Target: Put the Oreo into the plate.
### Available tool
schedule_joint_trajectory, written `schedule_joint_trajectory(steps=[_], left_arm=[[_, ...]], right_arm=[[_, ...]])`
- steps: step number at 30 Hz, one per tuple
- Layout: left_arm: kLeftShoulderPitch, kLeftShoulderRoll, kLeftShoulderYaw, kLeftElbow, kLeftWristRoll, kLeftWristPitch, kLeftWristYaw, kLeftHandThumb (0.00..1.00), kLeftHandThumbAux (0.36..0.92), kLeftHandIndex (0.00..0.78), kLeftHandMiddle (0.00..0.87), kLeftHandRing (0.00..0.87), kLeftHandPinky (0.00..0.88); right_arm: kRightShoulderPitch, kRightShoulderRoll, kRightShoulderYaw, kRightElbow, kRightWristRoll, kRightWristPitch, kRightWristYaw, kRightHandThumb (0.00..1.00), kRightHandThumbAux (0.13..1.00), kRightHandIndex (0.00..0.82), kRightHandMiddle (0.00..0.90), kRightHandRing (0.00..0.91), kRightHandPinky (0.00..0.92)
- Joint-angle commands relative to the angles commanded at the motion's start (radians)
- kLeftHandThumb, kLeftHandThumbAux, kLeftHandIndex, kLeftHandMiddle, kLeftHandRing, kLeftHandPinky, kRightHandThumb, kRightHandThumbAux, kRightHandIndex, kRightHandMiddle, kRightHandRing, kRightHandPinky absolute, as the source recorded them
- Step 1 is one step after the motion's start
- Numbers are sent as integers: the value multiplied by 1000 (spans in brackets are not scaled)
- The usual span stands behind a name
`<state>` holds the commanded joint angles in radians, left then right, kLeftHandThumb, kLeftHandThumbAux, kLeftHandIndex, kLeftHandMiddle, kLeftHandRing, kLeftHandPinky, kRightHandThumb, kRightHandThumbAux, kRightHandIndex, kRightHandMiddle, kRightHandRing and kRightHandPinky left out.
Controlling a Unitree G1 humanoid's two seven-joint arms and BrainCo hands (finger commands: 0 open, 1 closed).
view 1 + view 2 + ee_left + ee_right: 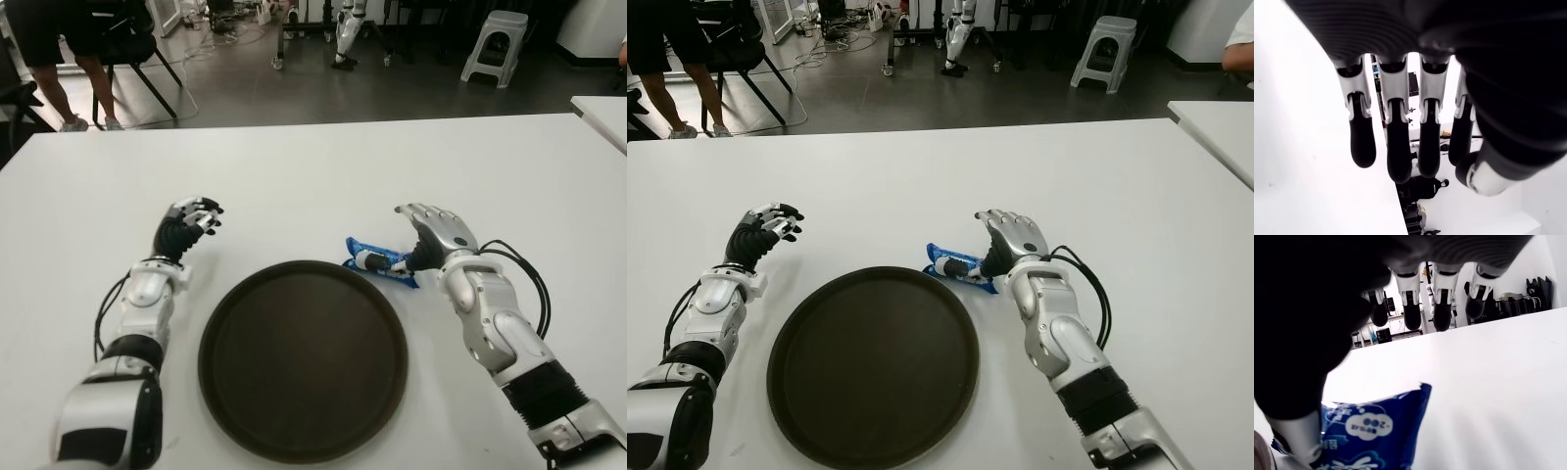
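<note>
The Oreo (pixel 378 262) is a blue packet lying flat on the white table (pixel 313 166), just past the far right rim of the round dark plate (pixel 304 362). My right hand (pixel 423 235) hovers right beside and over the packet's right end, fingers (pixel 1442 308) spread above it and thumb down beside the wrapper (pixel 1371 431); nothing is clasped. My left hand (pixel 196 217) shows to the left of the plate, fingers (pixel 1393 147) loosely hanging and holding nothing. The plate holds nothing.
A second white table (pixel 605 113) starts at the far right. Beyond the table's far edge stand a grey stool (pixel 495 44), a black chair (pixel 127 44) and a person's legs (pixel 59 88).
</note>
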<state>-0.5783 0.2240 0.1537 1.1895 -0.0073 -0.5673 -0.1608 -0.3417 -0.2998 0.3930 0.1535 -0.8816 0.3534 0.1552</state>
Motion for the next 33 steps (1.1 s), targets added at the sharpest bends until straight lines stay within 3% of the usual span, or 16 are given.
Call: schedule_joint_trajectory(steps=[20,33], left_arm=[[3,-1,-5,-5,10,-14,9,697,711,414,443,463,447],[-1,-5,-6,-6,11,-2,18,697,711,414,426,458,460]], right_arm=[[-20,11,0,56,-1,20,-19,0,732,94,111,104,83],[-40,12,-5,125,23,-20,-76,0,744,115,127,116,93]])
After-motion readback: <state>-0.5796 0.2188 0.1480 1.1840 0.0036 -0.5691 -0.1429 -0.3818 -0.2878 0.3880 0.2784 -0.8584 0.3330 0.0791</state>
